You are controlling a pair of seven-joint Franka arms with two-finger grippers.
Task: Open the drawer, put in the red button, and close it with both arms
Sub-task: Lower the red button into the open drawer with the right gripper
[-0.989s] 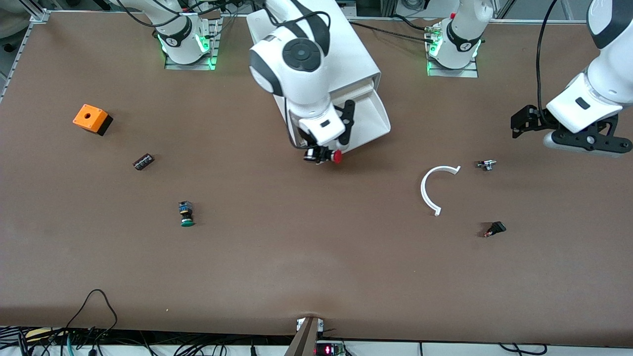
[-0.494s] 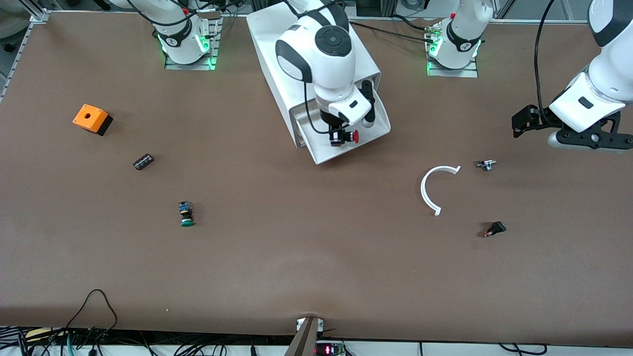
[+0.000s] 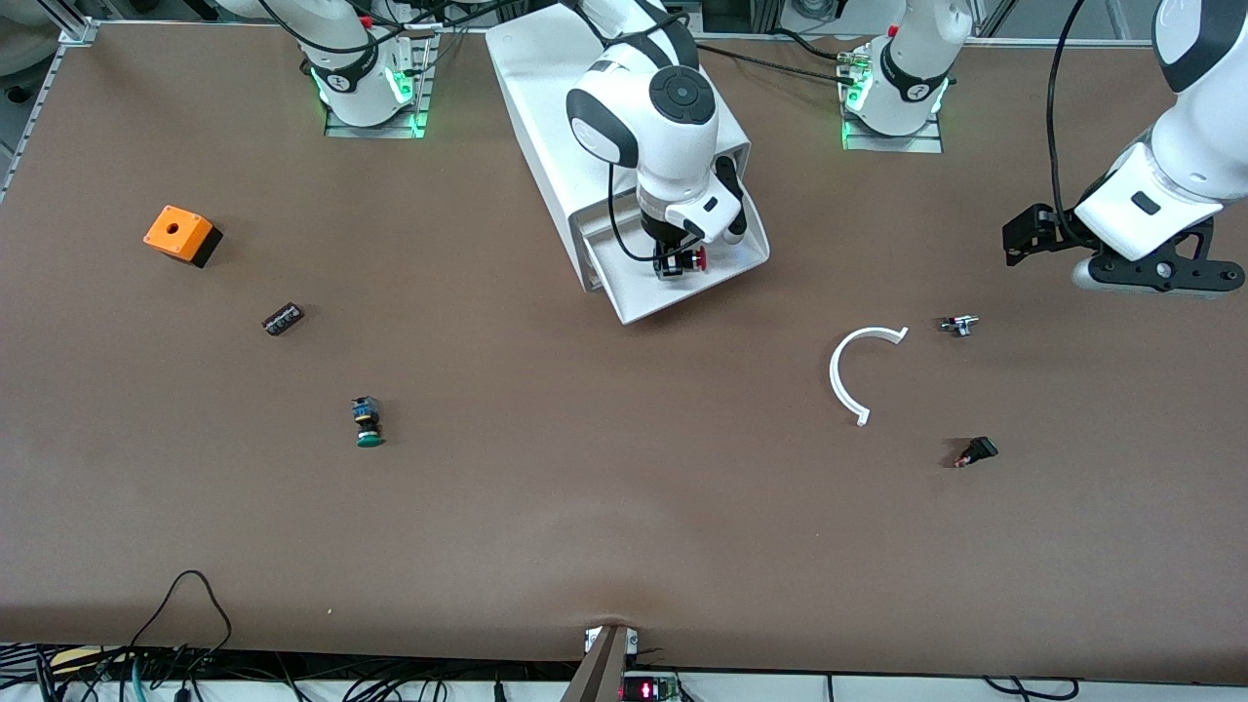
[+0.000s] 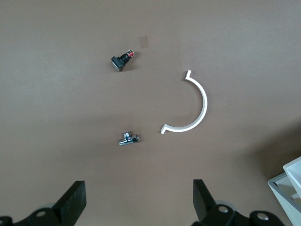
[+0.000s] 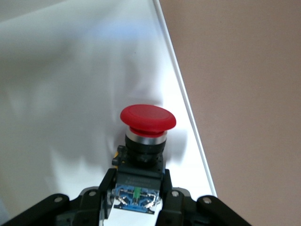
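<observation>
The white cabinet (image 3: 565,88) stands at the robots' edge of the table with one drawer (image 3: 643,292) pulled out toward the front camera. My right gripper (image 3: 675,261) is shut on the red button (image 3: 697,258) and holds it low inside the open drawer. In the right wrist view the red cap (image 5: 147,117) points out over the white drawer floor (image 5: 70,94), with the black-and-blue body (image 5: 138,186) between the fingers. My left gripper (image 3: 1141,278) is open and empty, up over the table at the left arm's end; its fingers (image 4: 70,205) frame bare table.
A white half ring (image 3: 850,370), a small metal fitting (image 3: 958,325) and a small black part (image 3: 977,451) lie toward the left arm's end. A green-capped button (image 3: 368,421), a small dark block (image 3: 283,319) and an orange box (image 3: 178,234) lie toward the right arm's end.
My right gripper has carried the red button from over the table beside the drawer's front edge to inside the open drawer and lower. The left arm has shifted only slightly.
</observation>
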